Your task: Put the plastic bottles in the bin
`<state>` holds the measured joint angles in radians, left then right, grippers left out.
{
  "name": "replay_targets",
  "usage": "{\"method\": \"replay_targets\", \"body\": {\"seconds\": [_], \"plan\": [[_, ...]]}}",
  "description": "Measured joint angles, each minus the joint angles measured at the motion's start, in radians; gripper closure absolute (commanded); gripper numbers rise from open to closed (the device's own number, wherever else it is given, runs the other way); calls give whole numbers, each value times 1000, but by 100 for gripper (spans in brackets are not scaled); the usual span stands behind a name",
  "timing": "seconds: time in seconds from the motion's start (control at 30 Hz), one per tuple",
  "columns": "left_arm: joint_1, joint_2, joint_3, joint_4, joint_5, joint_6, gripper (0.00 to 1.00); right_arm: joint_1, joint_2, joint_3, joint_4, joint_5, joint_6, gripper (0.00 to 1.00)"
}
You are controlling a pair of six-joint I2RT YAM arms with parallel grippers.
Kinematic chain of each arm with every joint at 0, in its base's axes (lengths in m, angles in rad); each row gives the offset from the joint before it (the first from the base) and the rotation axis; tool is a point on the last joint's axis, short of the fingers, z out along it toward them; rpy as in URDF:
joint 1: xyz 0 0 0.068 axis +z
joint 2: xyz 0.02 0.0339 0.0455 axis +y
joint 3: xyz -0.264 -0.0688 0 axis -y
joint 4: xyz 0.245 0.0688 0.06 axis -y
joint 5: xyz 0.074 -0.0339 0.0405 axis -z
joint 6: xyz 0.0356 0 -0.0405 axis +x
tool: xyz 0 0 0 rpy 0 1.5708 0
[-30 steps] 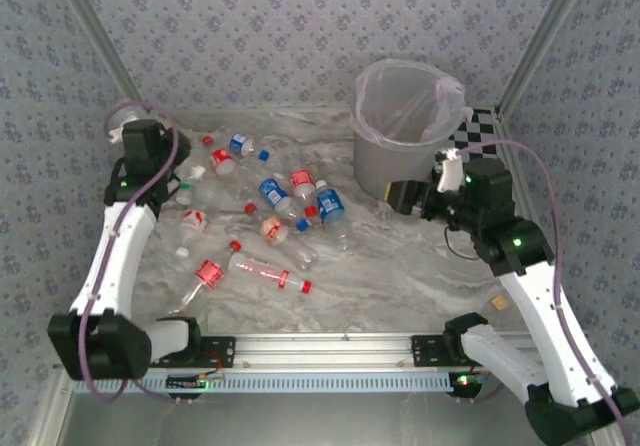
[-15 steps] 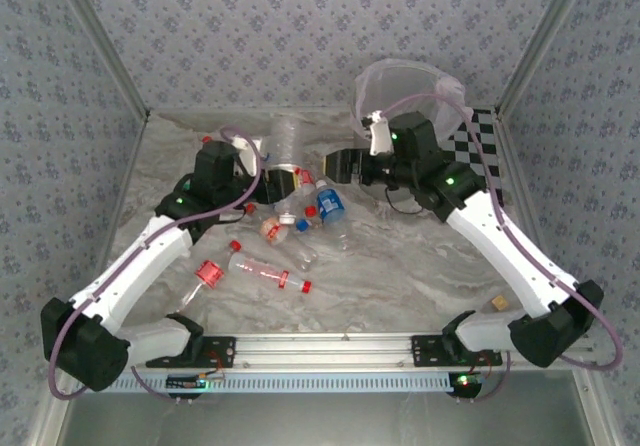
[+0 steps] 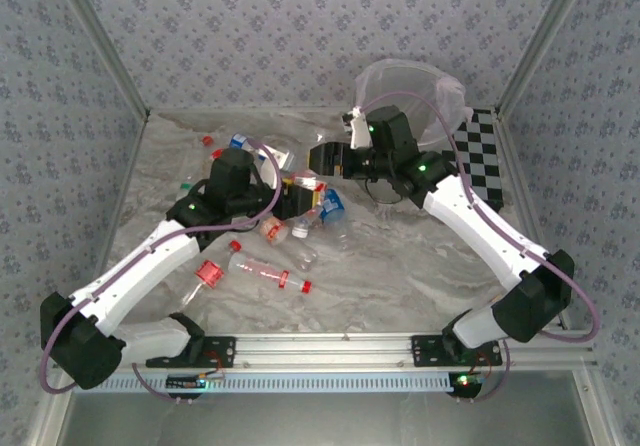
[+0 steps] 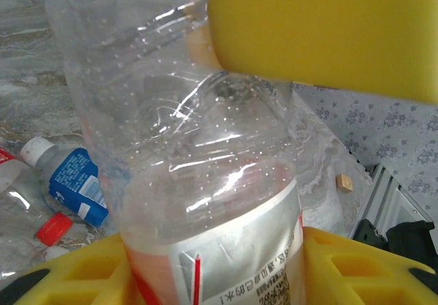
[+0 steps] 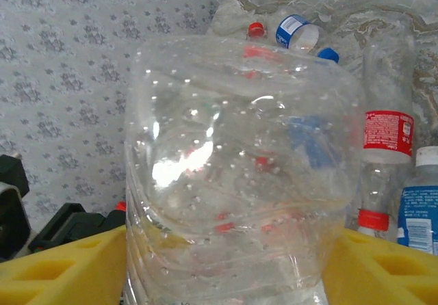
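1. left gripper (image 3: 298, 196): jaws clamped on the clear plastic bottle with a red-and-white label (image 4: 205, 182). Label end sits deep between the yellow fingers (image 4: 356, 264); the clear body runs out past the tips.
2. right gripper (image 3: 318, 161): jaws closing on a clear bottle wall that fills the gap side to side. Top view has it nose to nose with the left gripper.
3. yellow pad (image 4: 328, 31) presses that bottle's upper part, beyond the left tips.
4. round grey translucent bin lined with a clear bag (image 3: 445, 101): behind the right gripper's wrist, apart from both jaws.
5. loose small plastic bottles (image 3: 265, 269) lie on the marbled grey-white table sheet (image 3: 400, 266), below and on the near side of the left jaws. blue-labelled bottle (image 3: 330, 204) lies just beside them.
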<state>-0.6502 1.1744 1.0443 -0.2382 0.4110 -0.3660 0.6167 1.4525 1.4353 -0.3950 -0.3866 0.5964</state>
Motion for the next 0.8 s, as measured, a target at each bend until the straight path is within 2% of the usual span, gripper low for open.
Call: {"method": "replay_targets", "body": {"seconds": [0.17,0.2,0.27,0.4,0.6,0.8], "plan": [[-1,0,2,14,-14,-5,36,-5,2,11,-1,4,-13,48],[-1,0,2,17,-16,-6,32,-6,2,13,-1,4,-16,50],[-1,0,2,23,-27,-19,18,-8,1,23,-5,5,-27,54],[-5,-18,-1,46,-68,-26,5,-17,-2,66,-40,10,-64,60],[-5,-157,-35,44,-193,-19,0,-93,-17,214,-118,53,-150,62],[-5,-276,-55,-24,-344,-20,0,-251,-74,332,-127,130,-201,65]]}}
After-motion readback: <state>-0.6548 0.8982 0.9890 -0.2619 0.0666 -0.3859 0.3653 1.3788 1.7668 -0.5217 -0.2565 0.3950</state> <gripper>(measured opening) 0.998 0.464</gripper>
